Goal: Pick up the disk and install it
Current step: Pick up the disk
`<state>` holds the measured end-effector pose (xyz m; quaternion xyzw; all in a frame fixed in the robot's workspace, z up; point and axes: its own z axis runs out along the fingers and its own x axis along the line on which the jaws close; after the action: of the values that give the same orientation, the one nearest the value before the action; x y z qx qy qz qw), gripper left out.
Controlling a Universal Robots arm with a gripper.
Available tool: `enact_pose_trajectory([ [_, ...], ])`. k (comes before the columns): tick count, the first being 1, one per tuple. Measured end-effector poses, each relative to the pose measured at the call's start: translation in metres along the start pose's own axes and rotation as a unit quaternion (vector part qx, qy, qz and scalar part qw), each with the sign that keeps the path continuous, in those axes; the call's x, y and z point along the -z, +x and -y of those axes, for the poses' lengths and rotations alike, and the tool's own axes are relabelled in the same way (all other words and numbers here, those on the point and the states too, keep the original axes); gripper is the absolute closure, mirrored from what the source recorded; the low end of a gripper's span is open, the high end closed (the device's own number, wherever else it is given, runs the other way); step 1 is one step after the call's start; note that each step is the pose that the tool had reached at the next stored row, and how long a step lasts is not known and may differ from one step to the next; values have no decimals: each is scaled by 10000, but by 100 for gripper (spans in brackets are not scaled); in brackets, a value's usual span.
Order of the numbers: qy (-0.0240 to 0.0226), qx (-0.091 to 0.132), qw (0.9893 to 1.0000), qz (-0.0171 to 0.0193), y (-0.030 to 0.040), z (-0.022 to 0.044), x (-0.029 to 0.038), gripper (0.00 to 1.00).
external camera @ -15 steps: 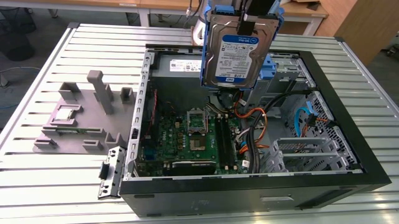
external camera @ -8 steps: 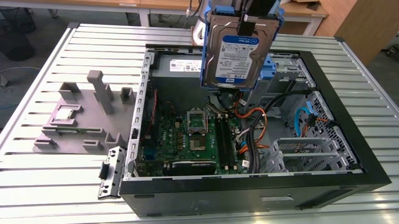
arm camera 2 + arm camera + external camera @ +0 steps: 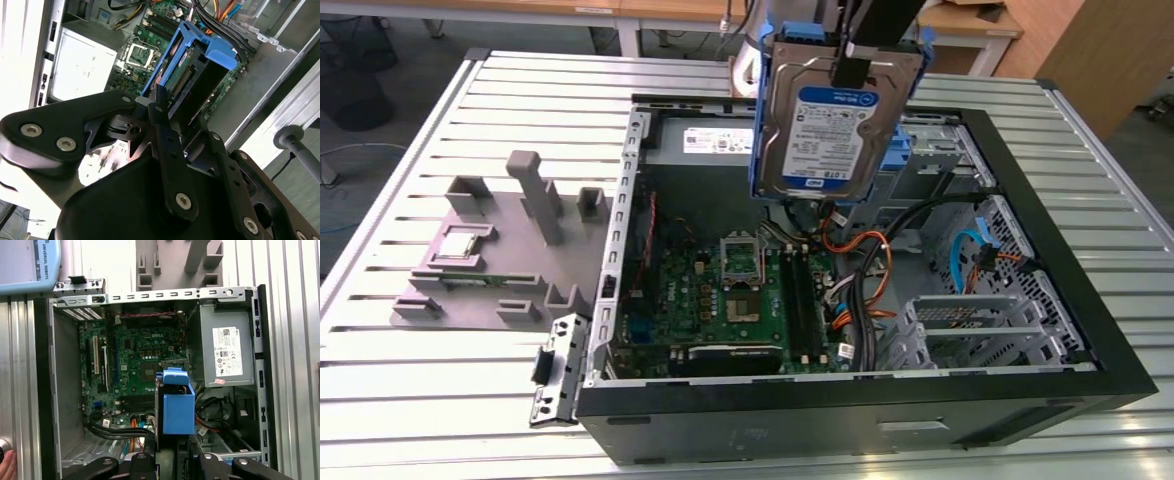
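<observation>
Exterior view: my fingers (image 3: 853,66) are clamped on the upper edge of the disk (image 3: 831,125); it hangs upright above the open computer case (image 3: 1081,340), clear of the tabletop (image 3: 400,400). Second wrist view: same pinch on the disk's end, motherboard (image 3: 145,30) below; first wrist view: cables (image 3: 115,427) lie close beneath. Risk, my judgement: so thin an edge grip may let it swing or slip; the blue bracket could snag those cables.

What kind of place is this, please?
Probably a robotics lab bench: an open computer case lies on a slotted aluminium table, a grey parts fixture beside it, and the hand holds the disk.
</observation>
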<state>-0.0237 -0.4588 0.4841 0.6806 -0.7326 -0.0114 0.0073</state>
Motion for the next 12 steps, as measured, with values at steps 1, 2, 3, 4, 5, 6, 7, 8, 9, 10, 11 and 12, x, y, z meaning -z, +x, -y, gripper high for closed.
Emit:
enact_pose_trajectory([
  [1,0,0,10000,0,20,2,0,65],
  [2,0,0,10000,-1,44,3,0,65],
  [3,0,0,10000,0,68,5,-1,65],
  [4,0,0,10000,0,94,7,-2,65],
  [5,0,0,10000,0,122,9,-3,65],
  [6,0,0,10000,0,150,11,-3,65],
  [7,0,0,10000,-1,178,13,-3,65],
  [8,0,0,10000,0,210,15,-4,65],
  [9,0,0,10000,0,239,18,-5,65],
  [10,0,0,10000,0,267,20,-5,65],
  [11,0,0,10000,-1,295,22,-4,65],
  [12,0,0,10000,0,321,24,-5,65],
])
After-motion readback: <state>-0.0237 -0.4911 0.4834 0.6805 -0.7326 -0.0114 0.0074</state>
